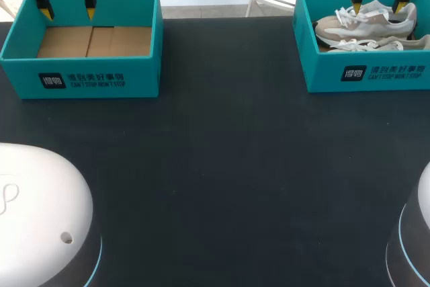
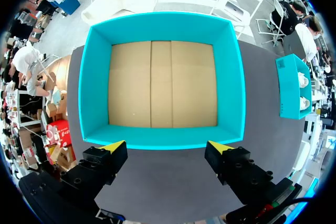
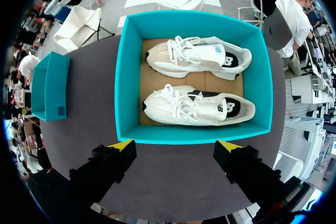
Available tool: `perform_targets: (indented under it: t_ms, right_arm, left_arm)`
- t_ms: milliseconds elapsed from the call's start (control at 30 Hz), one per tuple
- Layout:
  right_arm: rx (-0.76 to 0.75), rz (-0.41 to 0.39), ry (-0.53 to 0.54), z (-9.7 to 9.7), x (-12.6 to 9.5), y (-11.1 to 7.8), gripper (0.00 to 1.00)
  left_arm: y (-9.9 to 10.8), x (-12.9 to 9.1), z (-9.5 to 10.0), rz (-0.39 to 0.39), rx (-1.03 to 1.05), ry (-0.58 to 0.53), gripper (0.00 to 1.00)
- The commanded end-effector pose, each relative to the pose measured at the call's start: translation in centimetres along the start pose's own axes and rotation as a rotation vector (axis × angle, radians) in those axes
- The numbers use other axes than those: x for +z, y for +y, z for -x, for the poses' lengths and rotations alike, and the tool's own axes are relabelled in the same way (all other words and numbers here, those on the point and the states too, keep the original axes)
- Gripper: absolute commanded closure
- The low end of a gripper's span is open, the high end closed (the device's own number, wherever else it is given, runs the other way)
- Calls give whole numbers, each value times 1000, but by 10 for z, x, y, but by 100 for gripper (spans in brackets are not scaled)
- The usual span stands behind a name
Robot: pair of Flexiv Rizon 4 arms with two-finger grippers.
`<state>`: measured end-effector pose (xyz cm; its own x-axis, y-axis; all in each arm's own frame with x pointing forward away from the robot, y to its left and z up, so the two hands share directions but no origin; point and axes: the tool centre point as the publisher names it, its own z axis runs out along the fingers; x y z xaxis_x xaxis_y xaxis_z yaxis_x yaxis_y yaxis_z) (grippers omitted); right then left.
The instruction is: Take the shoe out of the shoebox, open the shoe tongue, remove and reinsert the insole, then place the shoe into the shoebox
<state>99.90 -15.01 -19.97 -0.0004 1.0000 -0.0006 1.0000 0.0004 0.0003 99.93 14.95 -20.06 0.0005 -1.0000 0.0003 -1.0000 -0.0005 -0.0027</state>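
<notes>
While dark table (image 1: 222, 166) carries everything, entries run by size.
1. L shoebox (image 1: 80, 82): teal, open top, bare brown cardboard floor showing; far L corner of table.
2. R shoebox (image 1: 366, 75): teal, open top, far R corner; holds the pr. below.
3. Far sneaker (image 3: 197, 57), near sneaker (image 3: 197, 106): cream, white laces, side by side, toes toward table middle.
4. L gripper (image 1: 67, 13): hangs over L shoebox, fingers wide, holding nothing.
5. R gripper (image 1: 378, 7): hangs over R shoebox above sneakers, fingers wide, holding nothing.
</notes>
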Motion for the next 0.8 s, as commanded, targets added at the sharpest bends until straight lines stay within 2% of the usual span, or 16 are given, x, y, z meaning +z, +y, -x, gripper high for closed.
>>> perform_targets:
  t_ms: [33,600,667,733,800]
  right_arm:
    - [0,0,0,0,0,0,0]
    - [0,0,0,0,0,0,0]
    - [37,11,32,8,-2,1,0]
    - [32,63,-10,18,-4,1,0]
    - [35,75,-12,31,-1,1,0]
  left_arm:
    - [0,0,0,1,0,0,0]
    - [0,0,0,1,0,0,0]
    - [0,0,0,1,0,0,0]
    - [0,0,0,1,0,0,0]
    - [0,0,0,1,0,0,0]
